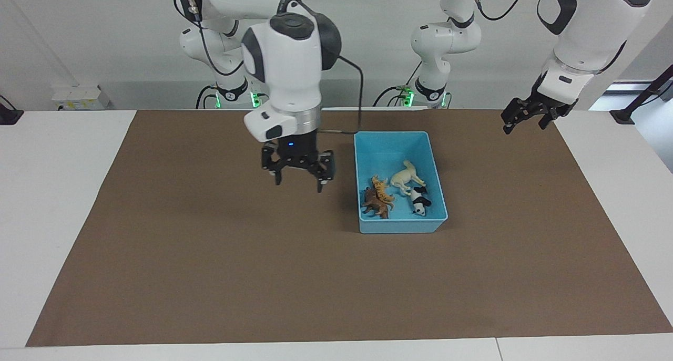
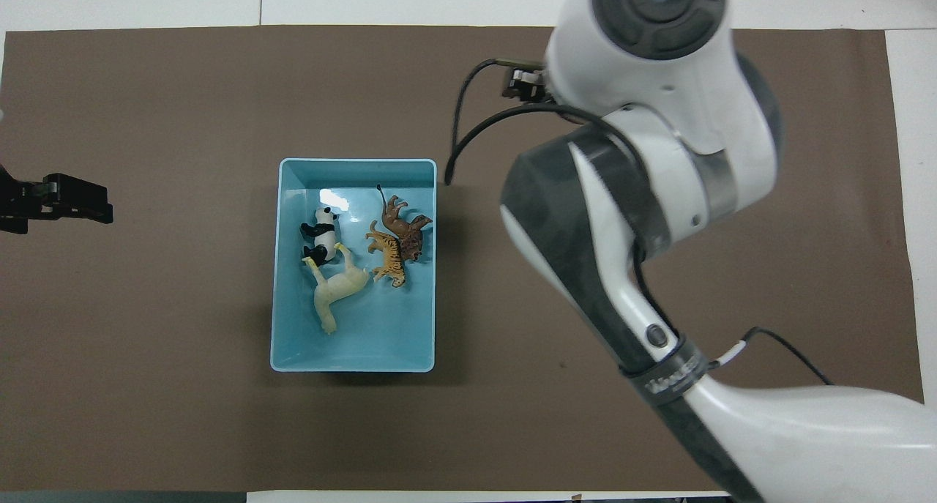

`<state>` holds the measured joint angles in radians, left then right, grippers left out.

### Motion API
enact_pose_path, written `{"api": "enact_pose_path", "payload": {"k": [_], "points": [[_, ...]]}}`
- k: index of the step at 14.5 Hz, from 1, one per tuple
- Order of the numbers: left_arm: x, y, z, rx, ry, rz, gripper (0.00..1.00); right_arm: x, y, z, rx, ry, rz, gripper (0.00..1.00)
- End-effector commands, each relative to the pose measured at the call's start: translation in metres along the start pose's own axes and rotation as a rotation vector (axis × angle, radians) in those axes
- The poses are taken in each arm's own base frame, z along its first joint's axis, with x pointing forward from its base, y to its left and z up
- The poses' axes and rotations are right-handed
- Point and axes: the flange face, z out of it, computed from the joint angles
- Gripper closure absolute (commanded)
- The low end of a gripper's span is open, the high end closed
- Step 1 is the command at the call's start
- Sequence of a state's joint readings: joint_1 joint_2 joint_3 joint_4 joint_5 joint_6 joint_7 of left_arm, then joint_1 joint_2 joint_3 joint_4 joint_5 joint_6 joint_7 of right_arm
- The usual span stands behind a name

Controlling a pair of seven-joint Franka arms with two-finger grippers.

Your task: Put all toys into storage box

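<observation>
Brown mat under right gripper, fingers wide, beside storage box; left gripper's fingers wide too.

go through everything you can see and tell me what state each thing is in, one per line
Storage box: uncovered, on the brown mat, all four toys inside.
Horse: lying on its side in the box.
Tiger: lying in the box, against the brown animal.
Brown animal: lying in the box.
Panda: lying in the box, beside the horse.
Right gripper: open, empty, over the mat beside the box.
Left gripper: empty, waiting over the mat's edge.
</observation>
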<state>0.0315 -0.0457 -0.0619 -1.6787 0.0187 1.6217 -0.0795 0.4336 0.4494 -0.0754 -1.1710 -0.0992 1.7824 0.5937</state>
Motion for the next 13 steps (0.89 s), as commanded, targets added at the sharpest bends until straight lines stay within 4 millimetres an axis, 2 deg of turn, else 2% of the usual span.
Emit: {"api": "enact_pose_path", "payload": {"k": [1,3,5,9,11,13], "points": [[0.006,0.003,-0.002,-0.018,0.041,0.010,0.00,0.009,0.049,0.026,-0.034,-0.057,-0.103,0.00],[0.008,0.004,-0.003,-0.019,0.050,0.011,0.00,0.021,0.096,0.039,-0.052,-0.096,-0.178,0.00],[0.007,0.004,-0.002,-0.021,0.044,0.011,0.00,0.017,0.136,0.048,-0.066,-0.138,-0.157,0.00],[0.003,0.007,0.001,-0.042,0.021,0.049,0.00,0.012,0.199,0.051,-0.034,-0.190,-0.188,0.00],[0.003,0.007,0.001,-0.041,0.019,0.071,0.00,0.008,0.227,0.040,0.005,-0.196,-0.230,0.00],[0.002,0.007,0.001,-0.041,0.014,0.074,0.00,0.005,0.258,0.015,0.009,-0.187,-0.242,0.00]]}}
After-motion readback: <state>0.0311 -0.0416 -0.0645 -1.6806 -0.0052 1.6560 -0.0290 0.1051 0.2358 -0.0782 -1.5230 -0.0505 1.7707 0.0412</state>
